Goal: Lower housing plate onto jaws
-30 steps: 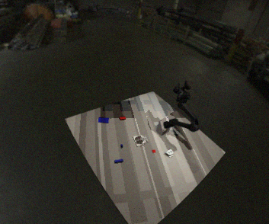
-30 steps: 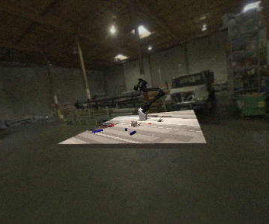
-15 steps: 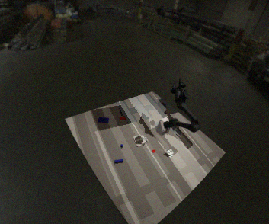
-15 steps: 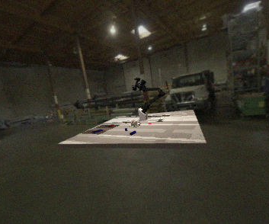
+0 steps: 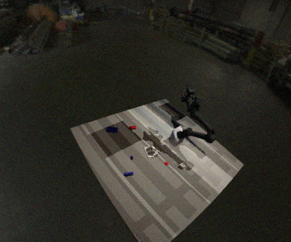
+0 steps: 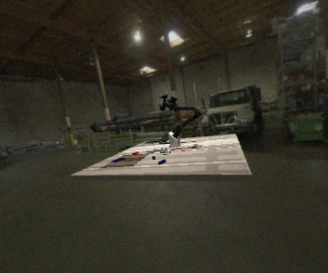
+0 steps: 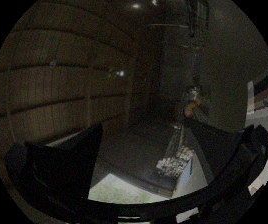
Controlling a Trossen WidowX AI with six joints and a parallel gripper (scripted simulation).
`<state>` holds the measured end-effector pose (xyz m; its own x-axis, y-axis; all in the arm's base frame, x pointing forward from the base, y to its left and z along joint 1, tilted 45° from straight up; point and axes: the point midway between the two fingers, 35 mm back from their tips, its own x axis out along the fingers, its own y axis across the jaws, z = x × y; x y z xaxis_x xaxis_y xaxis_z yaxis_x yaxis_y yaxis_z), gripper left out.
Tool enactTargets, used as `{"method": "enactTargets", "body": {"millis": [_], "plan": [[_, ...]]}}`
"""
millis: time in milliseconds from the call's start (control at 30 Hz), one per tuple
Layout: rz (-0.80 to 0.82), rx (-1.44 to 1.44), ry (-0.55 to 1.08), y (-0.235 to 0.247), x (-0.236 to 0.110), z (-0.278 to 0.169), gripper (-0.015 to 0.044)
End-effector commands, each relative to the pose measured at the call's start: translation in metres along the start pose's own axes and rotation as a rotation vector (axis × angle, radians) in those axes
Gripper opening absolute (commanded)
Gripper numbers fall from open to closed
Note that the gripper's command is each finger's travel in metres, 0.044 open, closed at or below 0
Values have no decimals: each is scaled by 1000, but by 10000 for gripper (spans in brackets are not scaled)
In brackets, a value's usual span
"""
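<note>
A pale, roughly square assembly (image 5: 151,152) (image 6: 165,150) with darker parts lies near the middle of the table. A smaller pale piece (image 5: 184,165) (image 6: 196,146) lies apart from it, closer to the arm's side. The views are too coarse to tell which is the housing plate, or to make out the jaws, pins and stubs. My gripper (image 5: 185,94) (image 6: 162,103) (image 7: 145,124) is open and empty, raised high above the table and well away from both pale things. The wrist view looks out across the room and shows neither of them.
A blue block (image 5: 112,129) (image 6: 118,160), a small blue piece (image 5: 131,157) (image 6: 153,158) and a blue cylinder (image 5: 128,174) (image 6: 162,162) lie on the table. So do a red piece (image 5: 133,127) (image 6: 136,153) and a smaller red one (image 5: 166,163) (image 6: 182,150). Shadows cross the table.
</note>
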<state>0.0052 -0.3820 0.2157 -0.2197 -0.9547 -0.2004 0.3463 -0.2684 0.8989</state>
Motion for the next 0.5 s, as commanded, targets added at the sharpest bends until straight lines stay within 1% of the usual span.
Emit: {"method": "enactTargets", "body": {"millis": [0, 467], "plan": [[4, -67, 63, 4, -4, -17, 440], [40, -292, 273, 13, -25, -73, 440]]}}
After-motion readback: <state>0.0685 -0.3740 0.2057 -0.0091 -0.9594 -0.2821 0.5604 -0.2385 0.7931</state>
